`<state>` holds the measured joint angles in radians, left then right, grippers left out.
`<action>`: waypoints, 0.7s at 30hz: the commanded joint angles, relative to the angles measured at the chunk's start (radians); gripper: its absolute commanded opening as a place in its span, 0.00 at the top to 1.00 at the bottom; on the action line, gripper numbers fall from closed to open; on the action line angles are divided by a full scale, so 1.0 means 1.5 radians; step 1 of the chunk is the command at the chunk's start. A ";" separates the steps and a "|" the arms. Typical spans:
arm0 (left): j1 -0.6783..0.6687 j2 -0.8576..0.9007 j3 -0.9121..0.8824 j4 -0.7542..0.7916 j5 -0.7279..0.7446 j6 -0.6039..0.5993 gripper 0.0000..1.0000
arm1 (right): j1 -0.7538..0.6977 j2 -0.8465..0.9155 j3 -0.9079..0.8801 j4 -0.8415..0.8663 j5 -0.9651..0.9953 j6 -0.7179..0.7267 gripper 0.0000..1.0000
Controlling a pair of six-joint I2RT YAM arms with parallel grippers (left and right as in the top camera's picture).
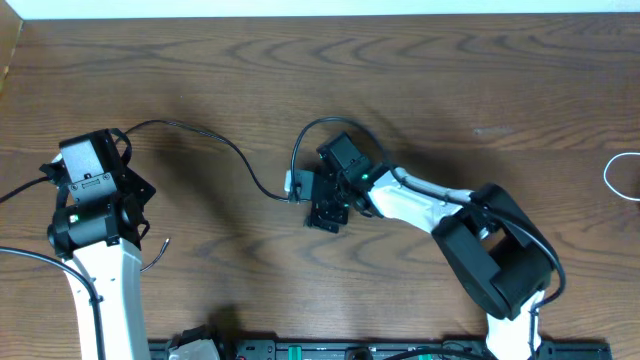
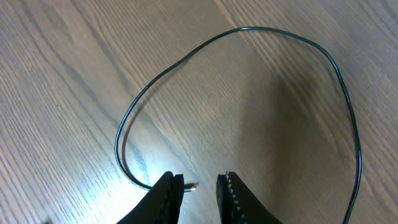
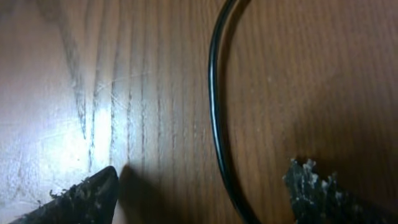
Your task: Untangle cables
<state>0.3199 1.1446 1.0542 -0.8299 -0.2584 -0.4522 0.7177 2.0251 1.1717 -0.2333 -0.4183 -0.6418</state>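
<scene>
The brown wood-grain table (image 1: 450,90) is smooth, with a soft sheen. The thin black cable (image 3: 214,118) has a glossy plastic jacket and a bright metal plug tip (image 2: 192,186). The left gripper (image 2: 199,179) has matt black, ridged plastic fingers (image 2: 235,198).

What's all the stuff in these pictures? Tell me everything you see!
table: one, brown wood, under everything
black cable: one as far as I can tell, black, winding from the left side to the middle
white cable: one, white, curled at the table's right edge, mostly cut off
arms: two, white and black; left arm at the left, right arm reaching to the middle
left pincer: one, black, fingers slightly apart high above the black cable's metal tip
right pincer: one, black, wide open over the black cable
</scene>
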 commanded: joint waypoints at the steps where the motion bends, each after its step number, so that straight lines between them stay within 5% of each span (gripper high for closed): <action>1: 0.003 -0.002 0.014 -0.002 0.006 -0.004 0.75 | 0.003 0.025 -0.002 -0.006 -0.002 -0.007 0.20; 5: 0.003 -0.002 0.014 -0.002 0.006 -0.004 0.75 | 0.003 0.026 -0.002 0.000 -0.002 -0.007 0.36; 10: 0.003 -0.002 0.014 -0.002 0.006 -0.004 0.75 | 0.003 0.026 -0.002 0.020 -0.002 -0.007 0.99; 16: 0.003 -0.002 0.014 -0.005 0.008 -0.004 0.75 | 0.001 0.026 -0.002 0.021 0.013 0.028 0.99; 21: 0.003 -0.002 0.014 -0.005 0.008 -0.004 0.75 | -0.024 0.025 -0.002 0.017 0.163 0.165 0.99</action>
<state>0.3199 1.1446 1.0542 -0.8330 -0.2474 -0.4522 0.7143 2.0354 1.1748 -0.1902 -0.3763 -0.5438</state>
